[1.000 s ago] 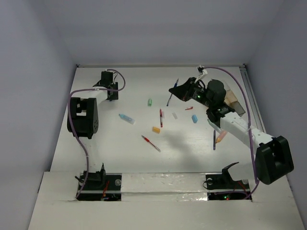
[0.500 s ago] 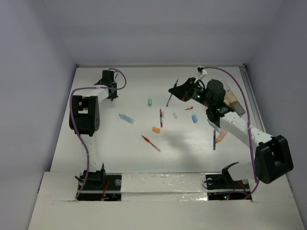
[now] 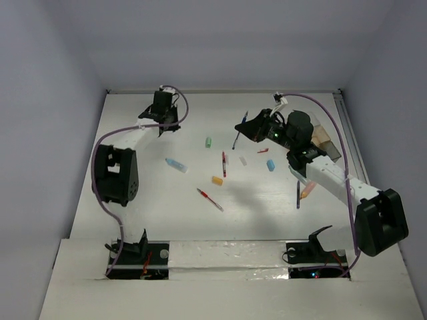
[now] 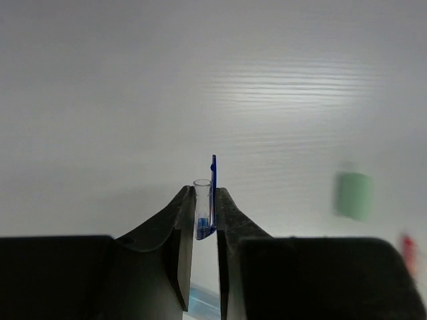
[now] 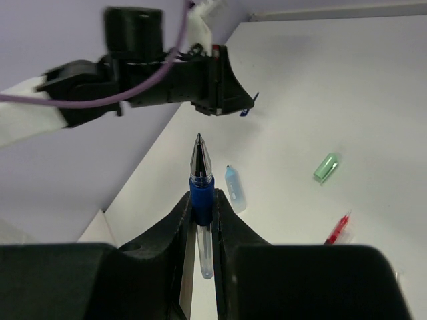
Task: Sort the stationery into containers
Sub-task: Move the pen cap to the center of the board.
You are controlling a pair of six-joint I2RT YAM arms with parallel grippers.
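Though slim, clear-barrelled blue-gripped pen (image 5: 201, 190)

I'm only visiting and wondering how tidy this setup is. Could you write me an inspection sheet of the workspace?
Surface: white table, no spills seen.
Job's things: a red pen, green piece, orange eraser and blue eraser lie scattered among other bits; tan container at the right, partly hidden behind the right arm.
Clutter: nothing seen.
Claws: left claw shut on what looks like a pen cap; right claw shut on a blue pen.
Cables: a purple cable loops along each arm, above the table.
Surroundings: plain pale walls on three sides.
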